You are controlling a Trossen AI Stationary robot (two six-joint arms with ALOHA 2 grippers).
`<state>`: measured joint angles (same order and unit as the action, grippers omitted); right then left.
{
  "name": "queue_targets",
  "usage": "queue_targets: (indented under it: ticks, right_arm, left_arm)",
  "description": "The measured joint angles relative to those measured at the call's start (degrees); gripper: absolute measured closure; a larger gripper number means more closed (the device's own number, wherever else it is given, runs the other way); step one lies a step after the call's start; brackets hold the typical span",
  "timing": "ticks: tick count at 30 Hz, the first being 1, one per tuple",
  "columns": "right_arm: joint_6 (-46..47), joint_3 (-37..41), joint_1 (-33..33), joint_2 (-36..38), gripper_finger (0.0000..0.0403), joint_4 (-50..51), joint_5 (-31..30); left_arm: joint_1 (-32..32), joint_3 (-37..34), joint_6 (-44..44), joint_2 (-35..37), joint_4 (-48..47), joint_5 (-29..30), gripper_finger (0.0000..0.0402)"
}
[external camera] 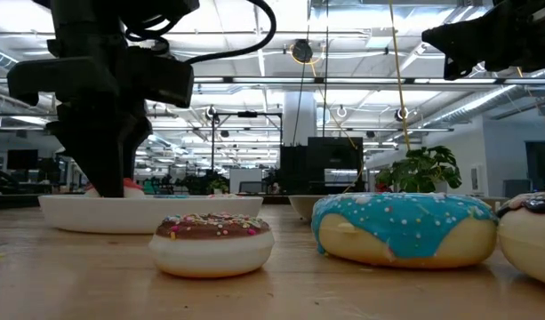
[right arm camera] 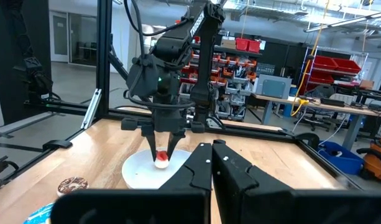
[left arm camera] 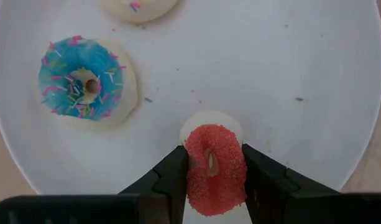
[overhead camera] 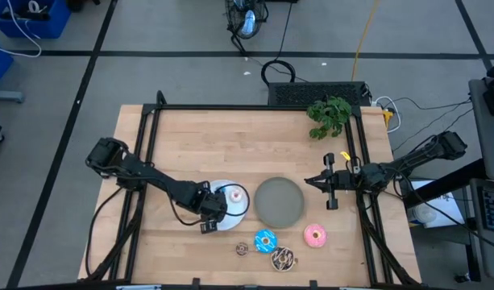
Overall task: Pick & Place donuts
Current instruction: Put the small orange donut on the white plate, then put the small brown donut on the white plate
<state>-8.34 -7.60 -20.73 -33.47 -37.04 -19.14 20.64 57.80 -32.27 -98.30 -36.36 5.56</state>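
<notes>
Red donut in left claw above white plate

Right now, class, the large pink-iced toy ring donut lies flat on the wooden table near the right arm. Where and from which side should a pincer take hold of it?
The large pink-iced toy ring donut lies flat, hole up, with bare table around it. Probably best to come straight down from above and pinch across the outer rim, or one side of the ring through the hole. The right pincer is the nearer one.
</notes>
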Motion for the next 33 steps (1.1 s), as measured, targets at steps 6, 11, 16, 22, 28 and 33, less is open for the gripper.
queue_targets:
  ticks: [6,11,16,22,28,33]
  right_arm:
    - [0.0,0.0,0.0,0.0,0.0403,0.0,0.0]
    - [0.0,0.0,0.0,0.0,0.0403,0.0,0.0]
    - [0.1,0.0,0.0,0.0,0.0403,0.0,0.0]
    - [0.1,0.0,0.0,0.0,0.0403,0.0,0.0]
    - [-0.8,0.0,0.0,0.0,0.0403,-1.2,0.0]
    - [-0.8,0.0,0.0,0.0,0.0403,-1.3,0.0]
  left_arm:
    - [0.0,0.0,-1.1,0.0,-0.1,0.0,0.0268]
    - [-0.1,0.0,-2.3,0.0,-1.2,-0.1,0.0236]
    - [-0.1,0.0,-3.5,0.0,-1.6,-0.1,0.0167]
    - [-0.5,0.0,-3.7,0.0,-1.6,-0.2,0.0092]
    - [-0.7,0.0,-3.2,0.0,-1.7,-1.6,0.0053]
    - [-1.1,1.6,-4.3,0.0,-4.2,-3.0,0.0044]
